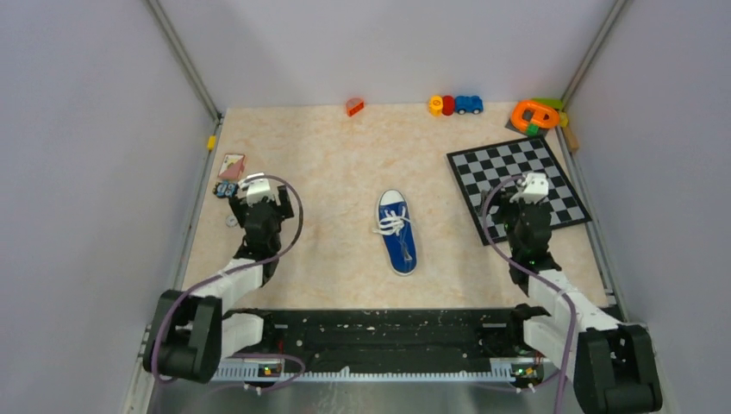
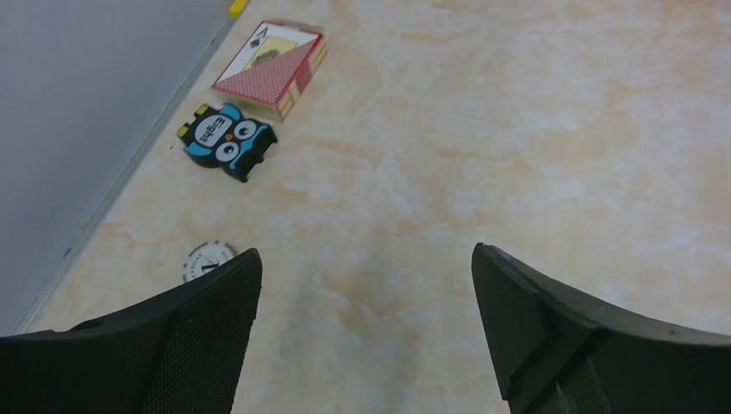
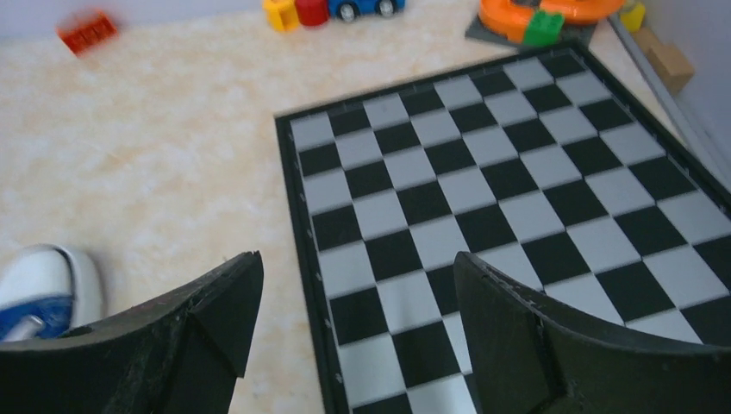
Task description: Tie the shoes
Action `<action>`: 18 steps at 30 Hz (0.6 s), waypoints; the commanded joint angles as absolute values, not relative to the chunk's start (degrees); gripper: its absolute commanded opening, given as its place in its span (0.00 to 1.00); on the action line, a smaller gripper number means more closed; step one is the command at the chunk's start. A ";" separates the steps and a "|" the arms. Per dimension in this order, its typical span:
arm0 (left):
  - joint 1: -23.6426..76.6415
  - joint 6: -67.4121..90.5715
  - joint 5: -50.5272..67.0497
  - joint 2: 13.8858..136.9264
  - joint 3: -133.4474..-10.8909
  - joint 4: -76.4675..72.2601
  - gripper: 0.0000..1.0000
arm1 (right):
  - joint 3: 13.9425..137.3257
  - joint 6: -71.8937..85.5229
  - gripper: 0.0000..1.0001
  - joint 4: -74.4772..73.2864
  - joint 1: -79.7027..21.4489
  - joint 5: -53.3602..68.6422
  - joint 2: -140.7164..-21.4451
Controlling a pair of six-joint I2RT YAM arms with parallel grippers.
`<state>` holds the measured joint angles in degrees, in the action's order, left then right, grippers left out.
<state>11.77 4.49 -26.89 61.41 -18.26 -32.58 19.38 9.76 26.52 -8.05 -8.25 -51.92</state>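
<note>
Sneaker (image 1: 396, 231) lying flat at the middle of the table (image 1: 328, 164), between the two arms and touching neither, white-capped end pointing toward the far wall. White laces (image 1: 392, 226) bunching across the instep and trailing off to the left; knotted or loose not resolvable. Left gripper (image 2: 366, 254) hovering over bare tabletop near the left edge, jaws standing wide apart and grasping nothing. Card box (image 2: 271, 69), owl figure (image 2: 226, 138) and round dial (image 2: 207, 259) lying just to its left. Right gripper (image 3: 358, 259) hanging over the left part of the chessboard (image 3: 517, 172), jaws likewise spread, holding nothing; white shoe tip showing at lower left of that wrist view. Toy car (image 1: 469, 104), orange brick (image 1: 354, 106) and orange ring toy (image 1: 534, 114) resting along the far edge.
</note>
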 commanded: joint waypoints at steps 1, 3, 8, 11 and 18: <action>7.25 1.86 -24.83 71.30 -17.64 -48.72 0.95 | 10.82 0.39 0.82 50.25 -5.92 -5.39 -57.67; 7.08 -0.74 -24.24 76.09 -16.90 -54.92 0.94 | 9.35 -1.90 0.82 54.95 -5.82 -7.39 -62.12; 5.18 -1.46 -19.83 80.71 -17.40 -58.73 0.90 | 7.47 -0.69 0.82 68.80 -4.70 -10.32 -76.22; 1.97 1.39 -14.97 83.24 -15.16 -64.47 0.90 | 6.23 2.40 0.80 80.47 -1.56 -7.77 -84.19; 0.82 1.42 -12.93 84.59 -15.94 -64.57 0.92 | 10.89 2.03 0.75 69.30 -1.36 -6.62 -83.34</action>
<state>1.13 0.86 -15.53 84.18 -16.16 -58.65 8.16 1.13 65.32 -1.69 -6.85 -82.91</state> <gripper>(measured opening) 0.876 0.755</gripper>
